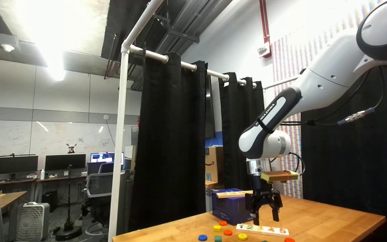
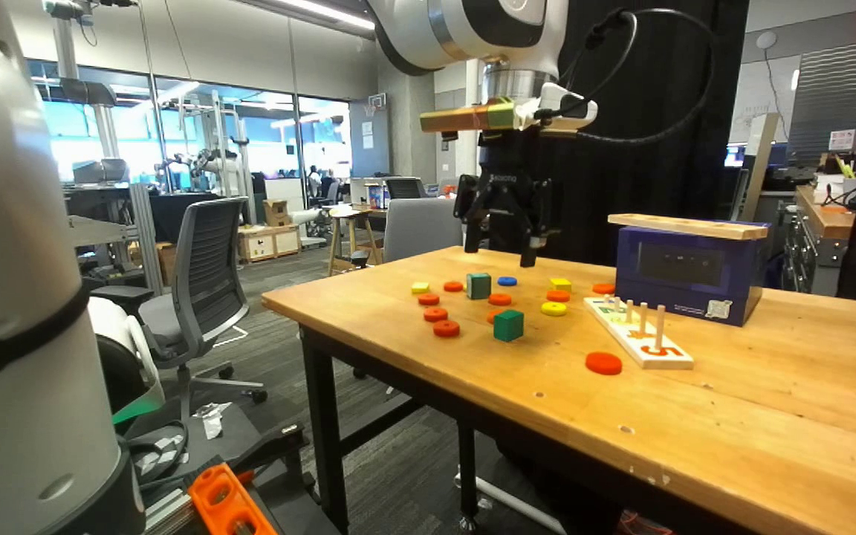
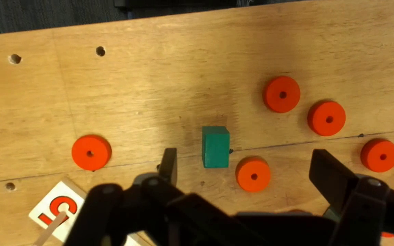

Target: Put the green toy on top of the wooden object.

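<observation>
Our tool is spread wide, holding nothing. The near green block looks hard and light; we should pinch its flat left and right sides.

- You're in a robotics lab, part office
- Your Franka Emika arm marks the lab
- Whiteboard, computer monitors and swivel chair give you the office

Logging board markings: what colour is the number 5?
Red; the number 5 shows best in the wrist view, partly behind its peg.
</observation>
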{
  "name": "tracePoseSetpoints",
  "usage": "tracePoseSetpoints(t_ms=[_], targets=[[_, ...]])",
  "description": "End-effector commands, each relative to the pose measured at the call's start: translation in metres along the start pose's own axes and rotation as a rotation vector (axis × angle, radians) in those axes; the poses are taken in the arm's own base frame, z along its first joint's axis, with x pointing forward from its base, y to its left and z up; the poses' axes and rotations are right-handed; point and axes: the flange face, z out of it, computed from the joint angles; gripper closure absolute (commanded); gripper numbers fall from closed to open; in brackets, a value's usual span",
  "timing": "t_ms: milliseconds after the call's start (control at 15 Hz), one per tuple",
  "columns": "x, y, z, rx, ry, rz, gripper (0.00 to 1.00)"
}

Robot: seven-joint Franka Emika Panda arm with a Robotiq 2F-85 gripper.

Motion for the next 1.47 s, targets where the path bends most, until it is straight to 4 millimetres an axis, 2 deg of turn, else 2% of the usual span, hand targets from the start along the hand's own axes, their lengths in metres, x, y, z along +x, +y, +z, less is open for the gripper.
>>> tracePoseSetpoints(t_ms=[0,400,867,933,1000,1067,1133,1400], targets=[[0.005,0.006,0.02,0.02,0.032,0.01,0.0],[0.014,0.013,0.058,0.031,0.049,0.029,0.0],[0.021,0.023,0.091,0.045,0.036,0.039,0.0],[0.021,0.025,0.094,0.047,0.039,0.04,0.25],[0.022,0.026,0.097,0.048,0.041,0.04,0.26],[0.023,0.027,0.098,0.048,0.042,0.041,0.32],[0.024,0.028,0.099,0.047,0.045,0.041,0.42],[0.025,0.033,0.095,0.047,0.052,0.047,0.7]])
